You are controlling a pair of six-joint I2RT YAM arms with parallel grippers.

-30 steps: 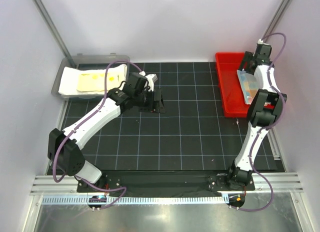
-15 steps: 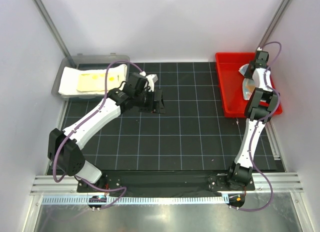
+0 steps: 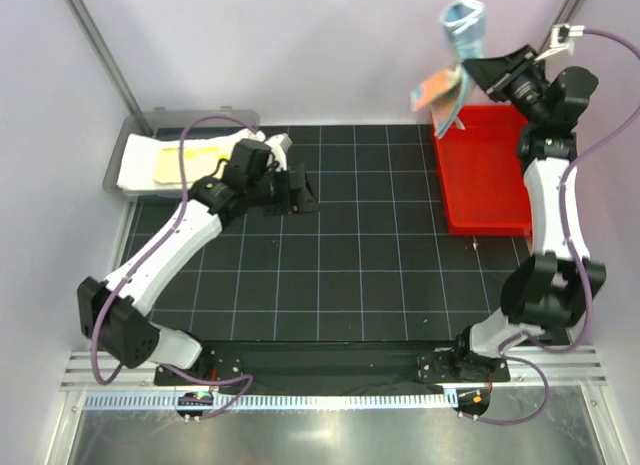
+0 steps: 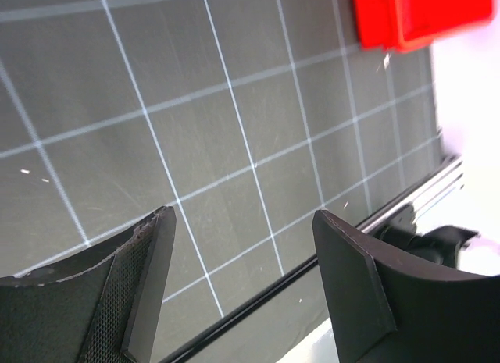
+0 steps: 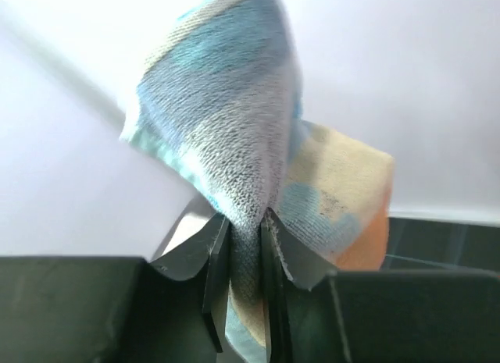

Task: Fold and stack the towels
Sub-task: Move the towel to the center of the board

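Top view: the right gripper (image 3: 474, 69) has risen out of the red bin (image 3: 487, 190) since the earlier frame. It is clamped on the light-blue towel (image 3: 458, 25), which hangs above the bin's far-left corner. The grey tray (image 3: 150, 118) at the worktop's far-left corner holds the white towel (image 3: 135, 173) with the pale yellow towel (image 3: 190, 163) on top. The left gripper (image 3: 300, 190) has shifted slightly.

Left wrist: fingers apart over the grid (nothing between them).

Right wrist: jaws pinch a towel fold.
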